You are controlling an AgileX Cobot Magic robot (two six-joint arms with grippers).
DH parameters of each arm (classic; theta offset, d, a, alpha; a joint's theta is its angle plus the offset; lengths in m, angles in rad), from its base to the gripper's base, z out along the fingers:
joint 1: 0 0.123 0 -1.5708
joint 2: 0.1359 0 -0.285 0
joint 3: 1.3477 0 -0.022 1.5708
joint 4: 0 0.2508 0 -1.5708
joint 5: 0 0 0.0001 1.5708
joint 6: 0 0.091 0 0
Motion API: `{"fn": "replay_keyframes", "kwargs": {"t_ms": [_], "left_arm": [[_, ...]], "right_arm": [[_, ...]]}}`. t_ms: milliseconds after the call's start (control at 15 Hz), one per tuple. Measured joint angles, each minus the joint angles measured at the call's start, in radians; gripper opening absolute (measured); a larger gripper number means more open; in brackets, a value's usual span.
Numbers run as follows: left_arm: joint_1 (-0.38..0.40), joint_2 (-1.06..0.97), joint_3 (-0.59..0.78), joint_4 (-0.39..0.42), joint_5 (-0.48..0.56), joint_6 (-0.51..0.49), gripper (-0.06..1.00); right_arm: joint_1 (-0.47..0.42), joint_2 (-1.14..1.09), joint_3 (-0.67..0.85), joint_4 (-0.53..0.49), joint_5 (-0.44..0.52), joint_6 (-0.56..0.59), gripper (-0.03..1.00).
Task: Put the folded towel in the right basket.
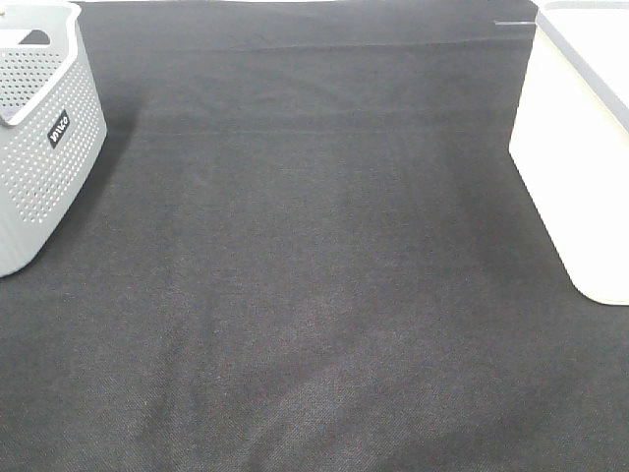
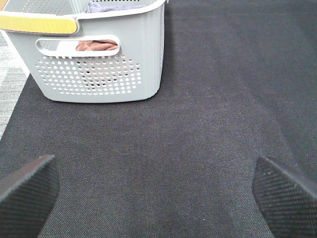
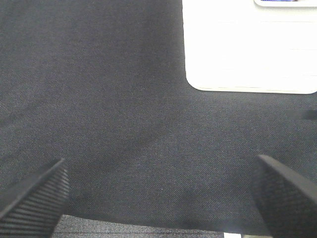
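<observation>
A grey perforated basket (image 1: 39,138) stands at the left edge of the black cloth; it also shows in the left wrist view (image 2: 99,54). Through its handle slot I see a reddish-brown towel (image 2: 96,46), with a greyish-purple cloth (image 2: 111,7) above the rim. A white basket (image 1: 580,147) stands at the right edge and shows in the right wrist view (image 3: 247,49). My left gripper (image 2: 158,191) is open and empty above bare cloth, short of the grey basket. My right gripper (image 3: 161,196) is open and empty, short of the white basket. Neither arm shows in the exterior high view.
A black cloth (image 1: 314,295) covers the table between the two baskets. A yellow strip (image 2: 37,22) lies on the grey basket's rim. The cloth's near edge (image 3: 138,227) shows in the right wrist view.
</observation>
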Motion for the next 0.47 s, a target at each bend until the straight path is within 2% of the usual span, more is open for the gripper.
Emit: {"fn": "replay_keyframes", "kwargs": {"t_ms": [467], "left_arm": [[0.000, 0.000, 0.000, 0.000, 0.000, 0.000, 0.99]], "right_arm": [[0.000, 0.000, 0.000, 0.000, 0.000, 0.000, 0.97]]}}
